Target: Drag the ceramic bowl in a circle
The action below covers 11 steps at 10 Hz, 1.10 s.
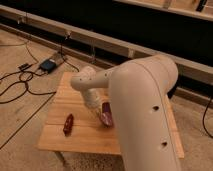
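Note:
The dark purple-maroon ceramic bowl [106,114] sits on the wooden table [65,102], just left of my big white arm, which hides most of it. Only a narrow strip of its left side shows. My gripper [99,111] is at the bowl's left rim, below the white wrist, in the middle of the table. A small red object [68,124] lies on the table to the left of the bowl, apart from it.
The white arm [145,110] covers the right half of the table. A blue box [49,65] and black cables [20,85] lie on the floor to the left. A dark wall with a rail runs behind the table.

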Tool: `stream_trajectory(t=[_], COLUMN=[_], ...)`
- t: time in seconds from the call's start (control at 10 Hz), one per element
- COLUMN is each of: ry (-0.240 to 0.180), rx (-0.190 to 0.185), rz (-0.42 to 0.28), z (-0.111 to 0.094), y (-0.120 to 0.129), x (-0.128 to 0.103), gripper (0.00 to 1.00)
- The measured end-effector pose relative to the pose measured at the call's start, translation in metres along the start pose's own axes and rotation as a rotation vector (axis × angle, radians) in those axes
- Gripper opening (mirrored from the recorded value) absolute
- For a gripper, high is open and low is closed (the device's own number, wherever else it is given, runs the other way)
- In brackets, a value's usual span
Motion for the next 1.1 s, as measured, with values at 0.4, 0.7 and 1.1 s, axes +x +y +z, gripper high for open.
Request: stream_trajectory(t=[0.4, 0.7, 1.1], ry=[-0.006, -0.021, -0.074], rx=[0.007, -0.006, -0.163], rz=[-0.010, -0.013, 0.027], z=[0.003, -0.010, -0.057], y=[0.003, 0.007, 0.013], x=[-0.001, -0.002, 0.000], gripper=[0.80, 0.80, 0.80])
